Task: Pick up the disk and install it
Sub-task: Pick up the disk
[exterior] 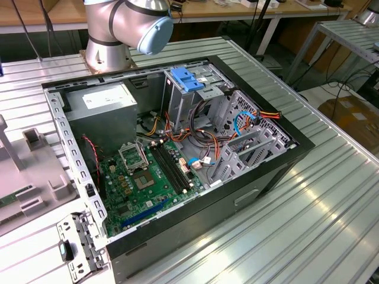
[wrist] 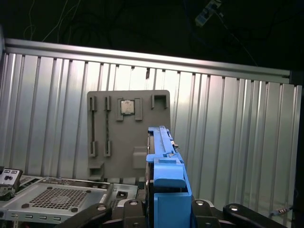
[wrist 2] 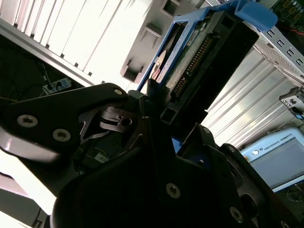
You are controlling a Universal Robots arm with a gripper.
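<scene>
- Ribbed metal worktop (exterior: 320, 225) carries open computer case (exterior: 195, 228) and grey fixture plate (wrist: 114, 142).
- Claw (wrist: 164, 209) pinches the disk (wrist: 164, 152) aloft near the plate; bare worktop lies either side.

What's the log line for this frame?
gripper: shut on disk | disk: held clear of grey fixture | computer case: open | install: not yet done

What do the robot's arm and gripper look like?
The arm is a thick silver-grey tube with rounded joints, one closed by a pale blue cap. The gripper is matte black, built from flat plates linked together and fastened with small silver screws.
</scene>
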